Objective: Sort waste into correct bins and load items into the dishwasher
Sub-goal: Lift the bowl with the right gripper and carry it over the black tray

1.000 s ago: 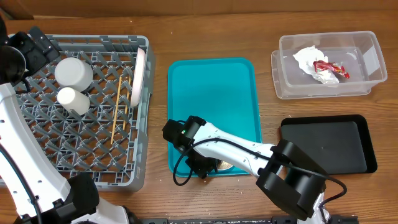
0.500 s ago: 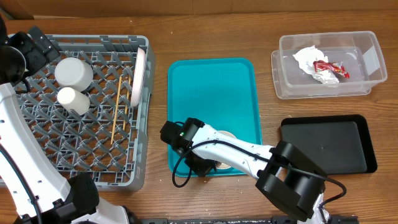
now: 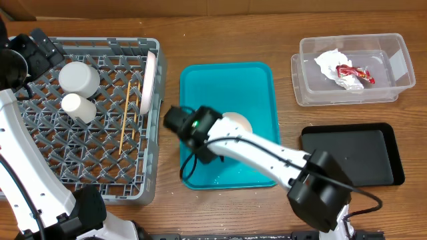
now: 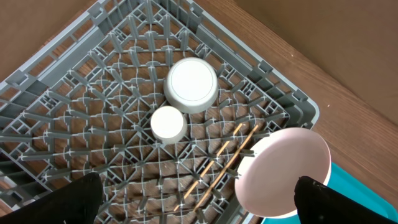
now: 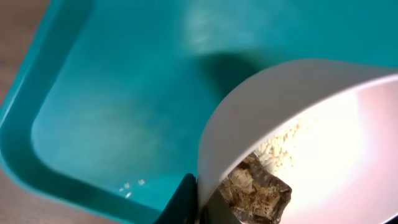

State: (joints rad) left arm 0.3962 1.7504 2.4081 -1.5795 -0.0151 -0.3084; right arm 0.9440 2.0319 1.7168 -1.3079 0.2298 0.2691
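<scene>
Right gripper [image 3: 208, 128]: pinching the rim of a white bowl [image 3: 235, 124] over the middle of the teal tray [image 3: 227, 80]. In the wrist view one dark finger [image 5: 184, 198] lies against the outside of the bowl wall; the other finger is inside, against the inner wall.

Bowl contents: a brown food scrap [image 5: 255, 190] sits at the rim by the finger, with loose rice grains [image 5: 280, 143] beside it on the inner wall. The bowl is tilted and casts a shadow on the tray. A few stray grains [image 5: 130, 186] lie on the near left corner of the tray.

Left gripper [image 4: 199, 202]: fingers spread wide and holding nothing, above the far left corner of the grey dish rack [image 3: 40, 160].

Rack contents: a second bowl [image 4: 191, 85], base up; a small cup [image 4: 168, 124] just beside it; chopsticks [image 4: 221, 165] lying on the lattice; a white plate [image 4: 283, 171] standing on edge along the right wall.

Bins: the clear tub [image 3: 393, 83] at the far right of the table [image 3: 287, 33] holds a crumpled napkin [image 3: 328, 63] and a red-and-white wrapper [image 3: 353, 73], the two touching. The black tray [image 3: 350, 153] lies at the near right.
</scene>
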